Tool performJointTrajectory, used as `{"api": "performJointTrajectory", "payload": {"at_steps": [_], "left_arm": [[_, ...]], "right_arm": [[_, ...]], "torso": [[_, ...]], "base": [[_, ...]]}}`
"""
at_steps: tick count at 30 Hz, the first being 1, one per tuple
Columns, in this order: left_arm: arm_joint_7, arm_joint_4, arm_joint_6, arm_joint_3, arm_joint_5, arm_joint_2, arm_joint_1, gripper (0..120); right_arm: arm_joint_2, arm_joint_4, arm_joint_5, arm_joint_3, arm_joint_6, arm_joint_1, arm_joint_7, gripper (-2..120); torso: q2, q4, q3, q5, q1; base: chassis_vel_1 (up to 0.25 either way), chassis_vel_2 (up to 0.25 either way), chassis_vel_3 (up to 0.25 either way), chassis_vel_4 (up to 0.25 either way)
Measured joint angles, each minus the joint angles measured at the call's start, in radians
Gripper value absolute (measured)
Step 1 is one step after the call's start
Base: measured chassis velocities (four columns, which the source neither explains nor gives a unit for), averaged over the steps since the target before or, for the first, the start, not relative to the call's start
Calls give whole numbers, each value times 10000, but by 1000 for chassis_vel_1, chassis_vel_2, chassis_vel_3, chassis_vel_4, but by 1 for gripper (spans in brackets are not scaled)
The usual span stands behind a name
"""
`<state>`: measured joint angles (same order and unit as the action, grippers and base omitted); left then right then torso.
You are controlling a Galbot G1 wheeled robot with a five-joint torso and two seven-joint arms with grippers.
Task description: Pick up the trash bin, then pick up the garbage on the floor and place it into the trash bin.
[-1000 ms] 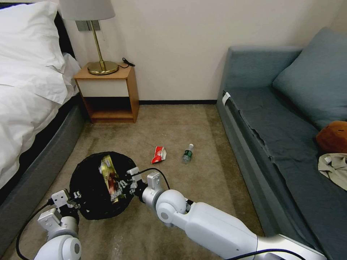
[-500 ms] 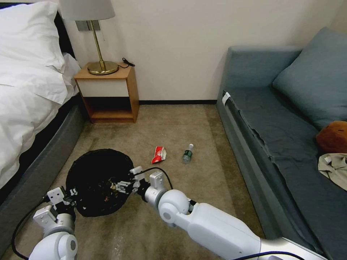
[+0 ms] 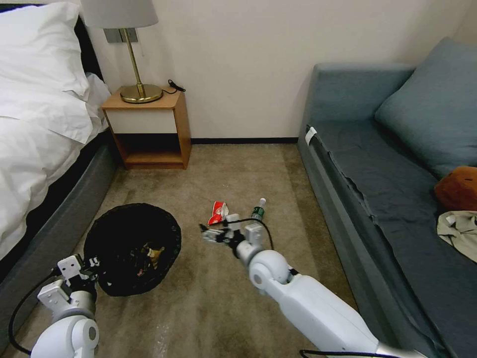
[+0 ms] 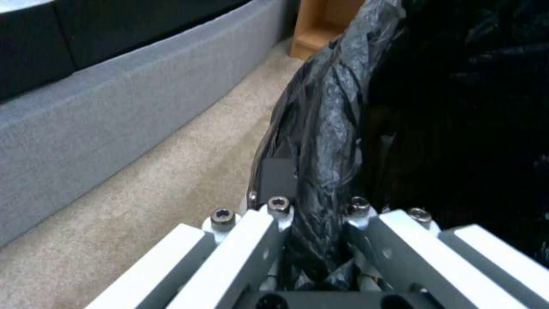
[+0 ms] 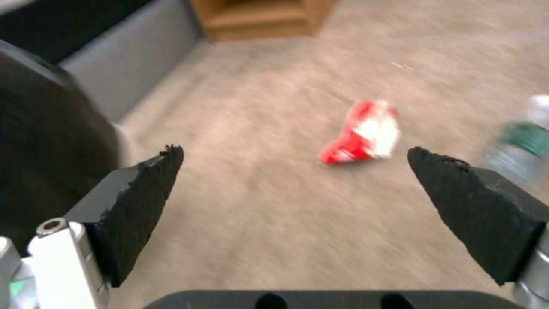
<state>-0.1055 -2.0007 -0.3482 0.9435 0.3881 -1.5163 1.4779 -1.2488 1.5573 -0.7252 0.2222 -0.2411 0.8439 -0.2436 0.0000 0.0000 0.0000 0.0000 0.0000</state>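
While the left gripper [image 4: 312, 214] is clamping the bin [image 3: 131, 248] rim, the right gripper [image 5: 297, 171], jaws apart, is facing the light, crushable wrapper [image 5: 363, 139] at 12 o'clock; pinching its middle looks best.

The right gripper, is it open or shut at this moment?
Open. The right gripper has its two black pads spread wide with nothing between them, above the floor near the red-white wrapper.

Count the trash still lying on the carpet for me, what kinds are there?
Red-white wrapper: 1
Small bottle with a green label: 1
Total on the floor: 2
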Motion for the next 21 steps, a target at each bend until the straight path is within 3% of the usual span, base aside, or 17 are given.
{"api": "performJointTrajectory", "payload": {"at_steps": [11, 14, 21], "left_arm": [[-16, -435, 53, 217, 242, 226, 236, 2], [17, -658, 226, 305, 179, 341, 537, 2], [27, -671, 229, 324, 186, 380, 548, 2]], "right_arm": [[-88, 119, 1244, -1697, 159, 1728, -35, 100], [-141, 273, 1543, -2391, 188, 2393, 124, 100], [-273, 87, 1813, -2526, 249, 2618, 337, 100]], "torso": [[0, 0, 0, 1, 0], [0, 0, 0, 0, 0], [0, 0, -1, 0, -1]], "base": [[0, 0, 0, 0], [0, 0, 0, 0], [0, 0, 0, 0]]}}
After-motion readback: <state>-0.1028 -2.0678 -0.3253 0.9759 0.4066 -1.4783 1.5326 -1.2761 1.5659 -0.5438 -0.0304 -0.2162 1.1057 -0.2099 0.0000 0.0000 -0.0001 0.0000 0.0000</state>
